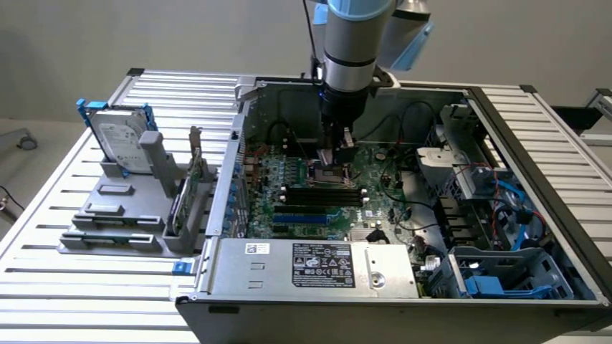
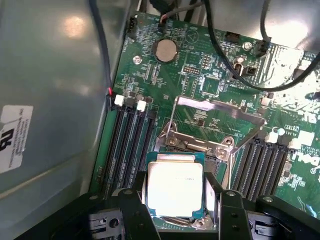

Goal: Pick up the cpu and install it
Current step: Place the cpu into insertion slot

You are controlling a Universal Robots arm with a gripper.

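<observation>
The cpu (image 2: pixel 175 186), a small flat square chip with a pale silver top and a green rim, sits between the two black fingers (image 2: pixel 136 210) of my gripper (image 2: pixel 175 207), which look shut on its sides. It is held flat, directly over the motherboard socket (image 2: pixel 200 146). The socket's metal load plate (image 2: pixel 220 107) is swung up and open behind it. In the exterior view my gripper (image 1: pixel 335 154) reaches down inside the open computer case, just above the socket (image 1: pixel 323 173) in the middle of the green board.
Black memory slots (image 2: pixel 127 145) flank the socket on both sides. Black cables (image 2: pixel 240 75) cross the board beyond it, near a coin battery (image 2: pixel 165 50). Outside the case, a hard drive (image 1: pixel 122 140) stands in a grey rack (image 1: pixel 125 215). The power supply (image 1: pixel 316 265) is at the case's front.
</observation>
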